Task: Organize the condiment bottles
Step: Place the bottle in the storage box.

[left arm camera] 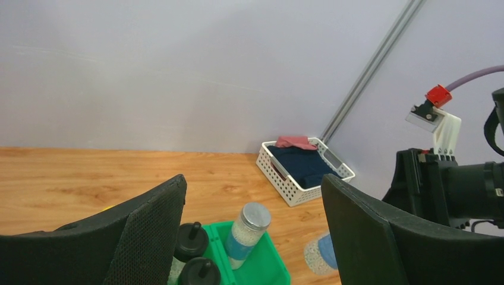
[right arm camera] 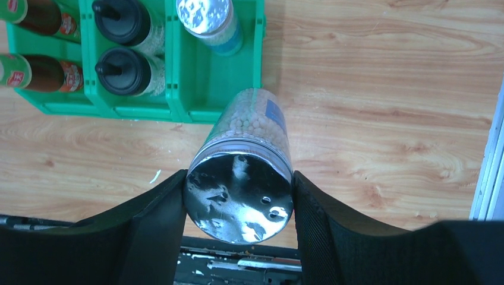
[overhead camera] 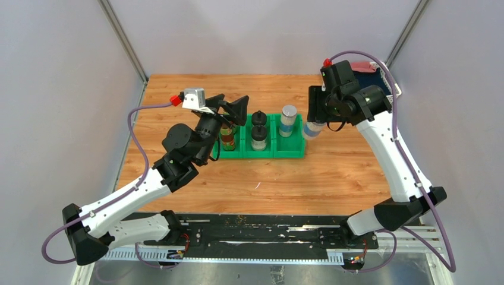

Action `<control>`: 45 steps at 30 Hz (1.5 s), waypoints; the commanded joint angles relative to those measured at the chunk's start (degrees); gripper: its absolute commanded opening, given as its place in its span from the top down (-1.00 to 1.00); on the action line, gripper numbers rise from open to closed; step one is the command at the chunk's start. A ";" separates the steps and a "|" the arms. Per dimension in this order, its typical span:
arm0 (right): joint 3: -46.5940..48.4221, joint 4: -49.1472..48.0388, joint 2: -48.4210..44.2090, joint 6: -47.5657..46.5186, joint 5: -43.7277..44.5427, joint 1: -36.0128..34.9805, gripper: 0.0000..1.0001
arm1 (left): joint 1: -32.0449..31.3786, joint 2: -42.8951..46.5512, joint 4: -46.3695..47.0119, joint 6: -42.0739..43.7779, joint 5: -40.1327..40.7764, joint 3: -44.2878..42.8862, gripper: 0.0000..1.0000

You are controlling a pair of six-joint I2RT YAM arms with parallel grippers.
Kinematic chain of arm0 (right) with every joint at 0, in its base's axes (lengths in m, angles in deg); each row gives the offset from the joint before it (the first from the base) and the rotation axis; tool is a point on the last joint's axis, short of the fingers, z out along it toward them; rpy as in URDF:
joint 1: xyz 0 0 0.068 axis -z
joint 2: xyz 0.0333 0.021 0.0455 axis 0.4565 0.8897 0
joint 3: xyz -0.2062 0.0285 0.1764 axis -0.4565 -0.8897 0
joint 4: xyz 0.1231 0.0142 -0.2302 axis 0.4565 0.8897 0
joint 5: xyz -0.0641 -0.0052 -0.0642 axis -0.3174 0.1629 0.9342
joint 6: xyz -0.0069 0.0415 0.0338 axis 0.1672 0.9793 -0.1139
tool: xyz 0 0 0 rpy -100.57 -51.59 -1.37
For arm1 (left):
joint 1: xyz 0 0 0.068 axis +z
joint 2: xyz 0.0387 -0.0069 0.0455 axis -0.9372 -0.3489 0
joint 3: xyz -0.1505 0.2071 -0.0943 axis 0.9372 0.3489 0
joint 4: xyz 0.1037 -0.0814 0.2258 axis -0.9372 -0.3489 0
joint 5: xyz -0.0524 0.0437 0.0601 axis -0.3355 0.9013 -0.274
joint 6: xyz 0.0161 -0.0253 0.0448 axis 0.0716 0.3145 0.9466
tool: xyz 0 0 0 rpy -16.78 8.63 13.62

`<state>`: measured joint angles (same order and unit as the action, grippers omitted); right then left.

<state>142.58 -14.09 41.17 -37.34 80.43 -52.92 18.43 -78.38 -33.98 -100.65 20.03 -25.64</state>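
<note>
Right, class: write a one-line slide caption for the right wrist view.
Right gripper grips a silver-lidded shaker beside the green bin, whose end compartment holds the second shaker.

Green three-slot bin (overhead camera: 259, 154) on wooden table (overhead camera: 339, 175). Beyond bin to its right, by the wall, white slotted basket (left arm camera: 280, 176) holding dark blue cloth (left arm camera: 300, 167) and red cloth (left arm camera: 295, 141). Just before bin, small white scrap (overhead camera: 258, 186).

I see a wooden table (overhead camera: 345, 178) with a green bin (overhead camera: 285, 153) standing near its middle, long side facing me. A white basket (left arm camera: 284, 178) sits at the far right corner. A small white scrap (overhead camera: 258, 186) lies just in front of the bin.
</note>
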 commanded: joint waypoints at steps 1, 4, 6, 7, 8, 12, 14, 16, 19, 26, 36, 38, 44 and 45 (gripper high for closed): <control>-2.72 0.84 -4.16 0.89 -0.44 -2.61 1.00 | -0.35 1.34 0.50 0.86 0.85 -1.27 -0.73; -4.49 0.95 -5.61 1.19 -0.65 -3.66 1.00 | -0.43 1.71 0.46 1.03 0.89 -1.18 -0.73; -5.47 0.99 -6.27 1.38 -0.93 -4.48 1.00 | -0.44 2.12 0.50 1.16 0.86 -1.01 -0.73; -5.80 1.04 -6.49 1.44 -1.11 -4.99 1.00 | -0.44 2.22 0.46 1.20 0.87 -0.96 -0.73; -6.15 1.12 -6.60 1.50 -1.29 -5.45 1.00 | -0.44 2.36 0.42 1.21 0.85 -0.92 -0.73; -6.95 1.63 -6.67 1.66 -1.10 -7.64 1.00 | -0.49 2.67 0.41 1.12 0.82 -0.65 -0.73; -7.36 1.87 -6.56 1.80 -0.91 -8.61 1.00 | -0.52 2.81 0.41 0.99 0.69 -0.50 -0.73; -7.98 1.83 -6.47 2.08 -0.88 -9.35 1.00 | -0.52 2.87 0.41 0.88 0.61 -0.39 -0.73; -8.89 1.64 -6.32 2.32 -0.97 -10.50 1.00 | -0.61 2.98 0.41 0.77 0.39 -0.30 -0.73; -10.47 0.37 -3.98 2.83 -0.71 -13.56 1.00 | -0.78 2.82 0.41 0.29 0.19 -0.21 -0.72; -11.35 -2.84 0.19 2.94 -0.08 -14.31 1.00 | -0.88 3.16 0.41 0.33 0.27 -0.04 -0.72; -11.35 -3.35 1.04 2.89 -0.19 -14.32 1.00 | -0.88 3.23 0.41 0.25 0.18 0.04 -0.72; -10.38 -4.49 3.32 2.51 0.88 -14.14 1.00 | -0.87 3.48 0.41 0.15 0.10 0.22 -0.72; -10.04 -4.54 3.69 2.42 1.17 -14.04 1.00 | -0.87 3.49 0.41 0.15 0.11 0.23 -0.72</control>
<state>131.20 -17.22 43.97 -34.76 79.65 -66.45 18.01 -75.81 -33.98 -100.27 19.84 -25.62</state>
